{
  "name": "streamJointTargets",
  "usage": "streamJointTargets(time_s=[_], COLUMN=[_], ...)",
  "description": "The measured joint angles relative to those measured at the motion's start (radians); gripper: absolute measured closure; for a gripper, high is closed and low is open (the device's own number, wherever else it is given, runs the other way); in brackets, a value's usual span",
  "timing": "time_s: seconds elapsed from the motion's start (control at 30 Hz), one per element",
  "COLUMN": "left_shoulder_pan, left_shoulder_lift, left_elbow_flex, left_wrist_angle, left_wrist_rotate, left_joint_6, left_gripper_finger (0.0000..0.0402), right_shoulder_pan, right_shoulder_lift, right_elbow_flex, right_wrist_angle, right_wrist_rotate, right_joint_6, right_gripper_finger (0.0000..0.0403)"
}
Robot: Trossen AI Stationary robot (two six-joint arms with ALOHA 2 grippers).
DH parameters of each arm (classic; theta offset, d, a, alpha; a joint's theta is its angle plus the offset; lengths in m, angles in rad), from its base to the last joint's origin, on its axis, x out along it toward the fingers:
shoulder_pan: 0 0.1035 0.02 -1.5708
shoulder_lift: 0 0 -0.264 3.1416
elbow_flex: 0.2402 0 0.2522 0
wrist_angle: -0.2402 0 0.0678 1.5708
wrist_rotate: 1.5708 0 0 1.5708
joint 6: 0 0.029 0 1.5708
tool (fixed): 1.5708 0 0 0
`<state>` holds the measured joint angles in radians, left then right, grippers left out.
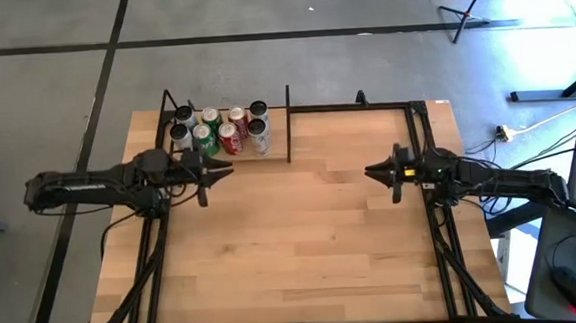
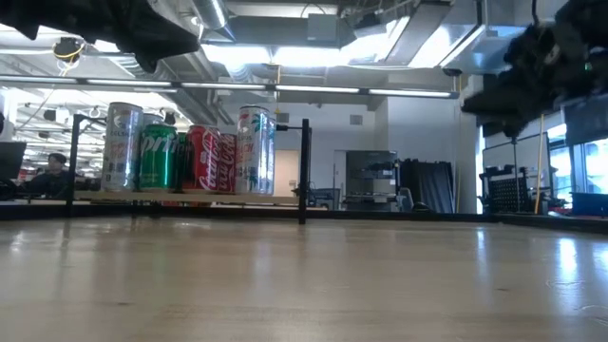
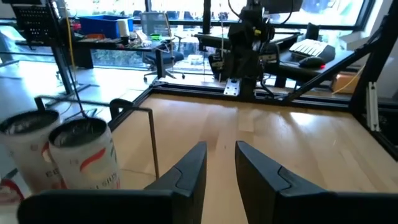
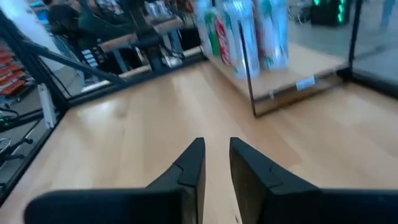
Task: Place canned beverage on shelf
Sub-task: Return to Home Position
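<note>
Several beverage cans, silver, green and red, stand upright in two rows on the shelf, a light-wood board framed by black rods at the table's far left. The low view shows the cans side by side on the board. My left gripper hovers just in front of the shelf, level, shut and holding nothing; two silver cans show beside its fingers. My right gripper hangs over the table's right half, pointing left, shut and holding nothing.
Bare tabletop spreads between the two grippers and toward the near edge. Black frame rails run along the far edge and the table's right side and left side. A person sits in the room behind.
</note>
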<state>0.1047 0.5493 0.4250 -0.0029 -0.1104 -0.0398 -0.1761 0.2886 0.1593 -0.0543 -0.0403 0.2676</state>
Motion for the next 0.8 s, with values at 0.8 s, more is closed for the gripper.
streamJointTargets(time_s=[0.8], left_shoulder_pan=[0.0], left_shoulder_lift=[-0.547], left_elbow_flex=[-0.418], left_wrist_angle=[0.037], left_wrist_rotate=[-0.011], left_joint_6=[-0.09], left_gripper_finger=[0.0325], right_shoulder_pan=[0.0], right_shoulder_lift=[-0.013], right_elbow_flex=[-0.152], right_wrist_angle=[0.166], right_wrist_rotate=[-0.006], right_joint_6=[0.043], right_gripper_finger=[0.034])
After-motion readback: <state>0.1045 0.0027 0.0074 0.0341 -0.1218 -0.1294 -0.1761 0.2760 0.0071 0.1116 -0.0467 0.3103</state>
